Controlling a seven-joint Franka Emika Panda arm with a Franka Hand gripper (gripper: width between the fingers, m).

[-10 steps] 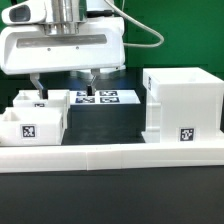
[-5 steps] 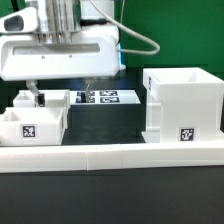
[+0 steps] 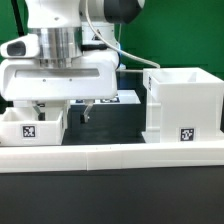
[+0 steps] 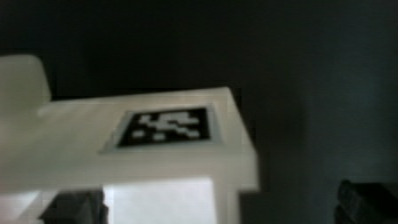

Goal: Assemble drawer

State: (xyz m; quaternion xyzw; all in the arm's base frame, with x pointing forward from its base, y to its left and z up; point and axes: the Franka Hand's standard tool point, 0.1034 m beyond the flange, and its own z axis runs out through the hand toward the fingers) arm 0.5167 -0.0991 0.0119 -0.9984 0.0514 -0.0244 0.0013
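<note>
Black tabletop (image 3: 112,122), green backdrop (image 3: 175,35). Tool (image 3: 62,112) fingers apart, low over small white tagged plastic tray (image 3: 28,127) at exterior view's left. Large white cube-shaped plastic housing (image 3: 180,100) stands at right.

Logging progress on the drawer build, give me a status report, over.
Tool open, low over a tagged tray, gripping nothing. Housing stands apart, exterior view's right. Wall bar in front, not in the way.

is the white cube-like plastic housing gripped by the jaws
No, the white cube-like plastic housing stands at the exterior view's right, apart from the jaws.
</note>
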